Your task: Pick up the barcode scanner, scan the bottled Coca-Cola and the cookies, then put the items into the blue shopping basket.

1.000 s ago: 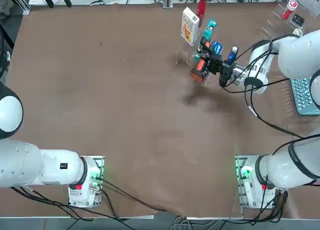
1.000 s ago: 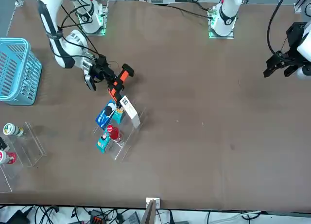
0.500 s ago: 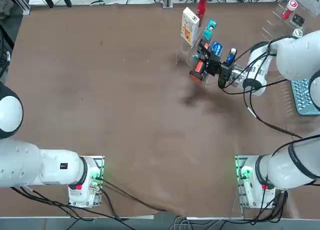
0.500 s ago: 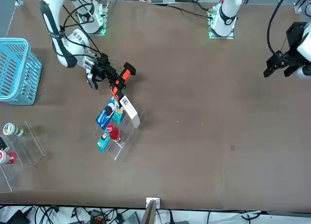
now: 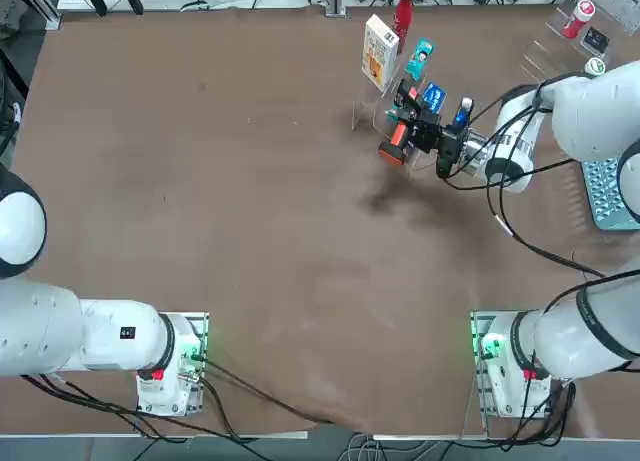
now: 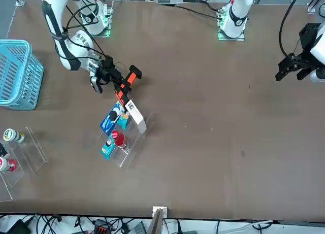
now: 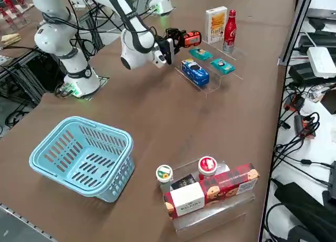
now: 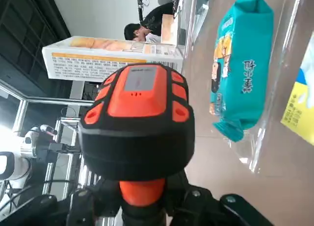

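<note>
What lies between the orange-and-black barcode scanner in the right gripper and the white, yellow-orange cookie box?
Nothing: in the right side view, only bare brown table shows between the scanner, clamped in the right gripper, and the box.

Scanner (image 8: 137, 128) facing cookie box (image 8: 110, 57)

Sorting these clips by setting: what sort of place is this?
Probably a robotics lab staging a shop checkout: a barcode scanner in the right end effector, packets on clear display stands, a blue shopping basket, cables along the table edge.
</note>
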Motion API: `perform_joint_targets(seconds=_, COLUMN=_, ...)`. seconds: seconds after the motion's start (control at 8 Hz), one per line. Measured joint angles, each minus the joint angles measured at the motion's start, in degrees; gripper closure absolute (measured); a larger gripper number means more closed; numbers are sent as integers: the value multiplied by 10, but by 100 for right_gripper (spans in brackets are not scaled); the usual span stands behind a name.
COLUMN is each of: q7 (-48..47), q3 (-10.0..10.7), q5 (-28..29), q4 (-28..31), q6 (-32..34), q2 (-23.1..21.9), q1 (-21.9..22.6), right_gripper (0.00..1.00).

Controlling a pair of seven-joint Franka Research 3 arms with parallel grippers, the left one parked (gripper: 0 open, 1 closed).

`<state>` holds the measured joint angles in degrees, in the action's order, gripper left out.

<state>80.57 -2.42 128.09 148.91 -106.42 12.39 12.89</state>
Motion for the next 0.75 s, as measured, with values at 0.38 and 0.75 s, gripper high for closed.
perform_joint_targets(seconds=0.38, q7=-4, q3=4, q5=1, q4=-4, q6=0, q2=-1, q1=0, right_gripper=57)
perform_joint_targets(seconds=0.75, q7=-65, q3=24, q5=-91, q4=-22, q6=-20, q2=-22, q1=-19, right_gripper=57)
